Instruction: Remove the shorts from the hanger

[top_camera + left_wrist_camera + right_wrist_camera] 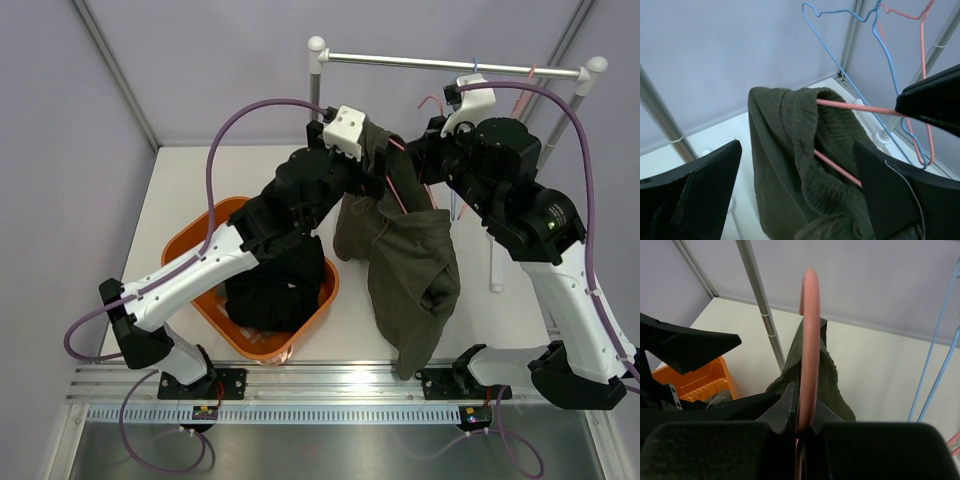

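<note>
R gripper (802,425) clamped on pink hanger (809,340). L gripper (796,150) spread wide, fingers either side of waistband. Olive shorts (405,260) hang mid-table under rail (450,65), long axis vert., waistband up/far, legs drooping toward near edge. Orange basket (190,250) to left.

Between my left end effector's (795,150) matt black plastic fingers (705,190), the shorts (790,165) read as soft olive cloth, matt, the waistband ribbed and rougher. The hanger (810,340) pinched in my right end effector (802,425) looks like smooth pink-coated wire with a faint sheen. Ahead of it the rack pole (760,305) is shiny bare metal. To its left the basket (700,382) is orange plastic, and the table (740,330) is matt white.
</note>
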`<state>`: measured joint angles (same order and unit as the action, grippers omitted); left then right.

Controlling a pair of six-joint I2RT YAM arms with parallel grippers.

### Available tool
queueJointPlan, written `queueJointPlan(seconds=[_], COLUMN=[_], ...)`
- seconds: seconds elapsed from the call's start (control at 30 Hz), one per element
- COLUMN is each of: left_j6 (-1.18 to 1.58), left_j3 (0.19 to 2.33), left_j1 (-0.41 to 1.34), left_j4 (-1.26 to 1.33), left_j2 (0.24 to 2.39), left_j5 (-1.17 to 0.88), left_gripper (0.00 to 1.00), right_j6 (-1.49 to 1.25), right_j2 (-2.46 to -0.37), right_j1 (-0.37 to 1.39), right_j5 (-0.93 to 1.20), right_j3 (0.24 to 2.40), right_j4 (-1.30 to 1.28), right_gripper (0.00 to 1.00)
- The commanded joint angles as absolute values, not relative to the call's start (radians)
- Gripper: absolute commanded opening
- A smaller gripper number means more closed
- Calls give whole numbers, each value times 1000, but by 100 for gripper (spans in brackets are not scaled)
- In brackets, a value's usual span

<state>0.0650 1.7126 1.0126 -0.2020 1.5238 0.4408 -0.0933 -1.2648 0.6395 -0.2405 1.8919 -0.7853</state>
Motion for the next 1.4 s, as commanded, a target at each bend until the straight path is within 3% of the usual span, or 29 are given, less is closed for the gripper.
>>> queueJointPlan(seconds=[0.0,0.37,0.83,1.1,1.37], left_j6=[89,92,78,48,69], left_j3=[1747,1735,1759,1815,1885], left_j1=[1006,1008,971,922,804], left_j4=[-91,-133,-166,-173,-176], left_j2=[1555,1591,1646,1655,1719], left_j5=[382,411,443,518,534], left_gripper=[97,94,53,9,3], right_j6=[-114,-107,-104,-126,-160], right_j2=[-1235,-1227,-1201,-1167,-1112], right_j1=[649,649,649,649,652], right_j5=[-224,-232,-236,-193,-134], right_j3=[1878,1884,1901,1872,1796], right_j4=[-732,-719,-742,-756,-747], right_gripper=[0,0,0,0,0])
